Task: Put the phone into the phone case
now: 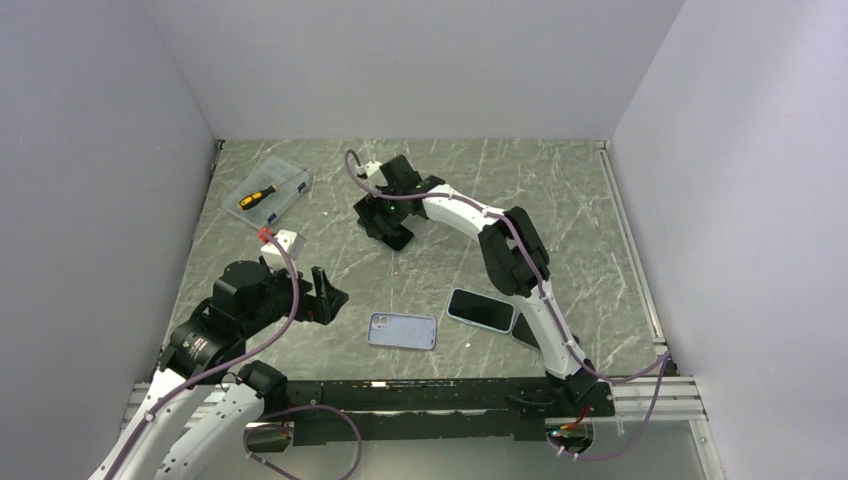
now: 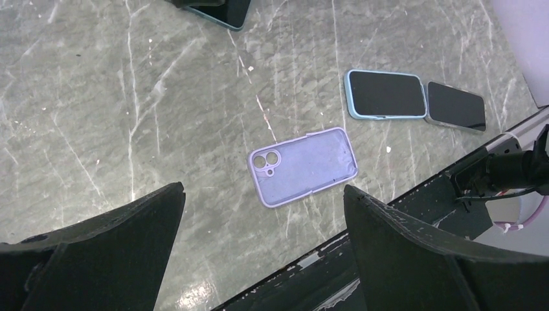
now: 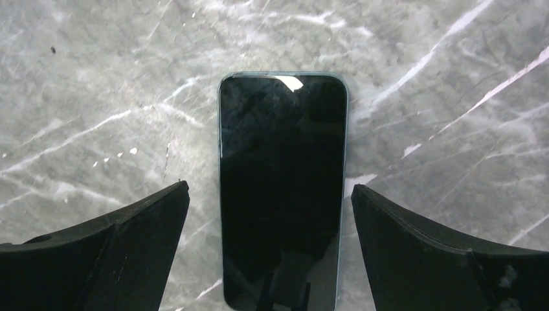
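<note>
Nearest, on the left, left gripper [image 1: 327,293] with jaws wide apart and nothing between them, above the marble table [image 1: 590,200]. Just beyond, lilac phone case [image 2: 303,166] lying flat and empty. To its right, blue-cased phone [image 2: 386,94] abutting a bare dark phone [image 2: 456,105], both screen up. Farther back, right gripper [image 3: 268,189], jaws likewise wide apart, straddling a teal-edged phone [image 3: 283,162] without gripping it, screen up, well apart from the case. Farthest, clear box [image 1: 270,190] holding a screwdriver [image 1: 257,197]
</note>
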`<state>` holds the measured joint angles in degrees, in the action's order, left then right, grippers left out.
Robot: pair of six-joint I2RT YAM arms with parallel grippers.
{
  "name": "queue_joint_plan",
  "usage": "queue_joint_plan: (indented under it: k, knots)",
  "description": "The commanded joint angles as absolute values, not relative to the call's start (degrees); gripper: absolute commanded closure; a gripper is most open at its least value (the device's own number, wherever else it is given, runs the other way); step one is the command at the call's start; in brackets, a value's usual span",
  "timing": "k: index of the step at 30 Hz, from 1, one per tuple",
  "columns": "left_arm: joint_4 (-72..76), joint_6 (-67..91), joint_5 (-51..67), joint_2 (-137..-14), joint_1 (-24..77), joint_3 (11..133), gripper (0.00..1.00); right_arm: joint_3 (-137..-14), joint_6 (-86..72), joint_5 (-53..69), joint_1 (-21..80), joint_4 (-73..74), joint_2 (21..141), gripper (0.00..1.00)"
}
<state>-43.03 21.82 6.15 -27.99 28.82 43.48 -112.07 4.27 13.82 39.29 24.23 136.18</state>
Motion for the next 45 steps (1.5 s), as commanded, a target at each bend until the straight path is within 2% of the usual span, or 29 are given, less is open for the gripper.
queue_joint_plan:
  k: [1,15,21,31,37,45]
  knots:
    - [-39.78,20.79,7.92,-27.6,28.8,43.44,0.01,-118.43,4.48,13.35,39.11,24.95,138.63,0.0]
    - [-39.64,20.83,7.49,-27.25,28.82,43.24,0.01,-124.38,8.28,11.29,41.39,27.57,144.87,0.01]
    - [-39.68,20.92,7.18,-27.15,28.77,43.2,0.01,-122.64,9.19,9.08,41.75,27.6,144.7,0.04]
    - [-39.85,21.01,6.7,-27.24,28.76,43.24,0.01,-117.25,10.33,7.74,42.05,26.11,142.9,0.22]
    - [-40.08,21.19,5.84,-27.68,28.8,43.33,0.01,-113.98,10.38,7.93,42.54,23.75,140.77,0.45]
    - [-40.34,21.8,3.26,-27.6,28.74,43.72,0.01,-100.27,11.78,8.68,42.45,14.18,129.13,0.52]
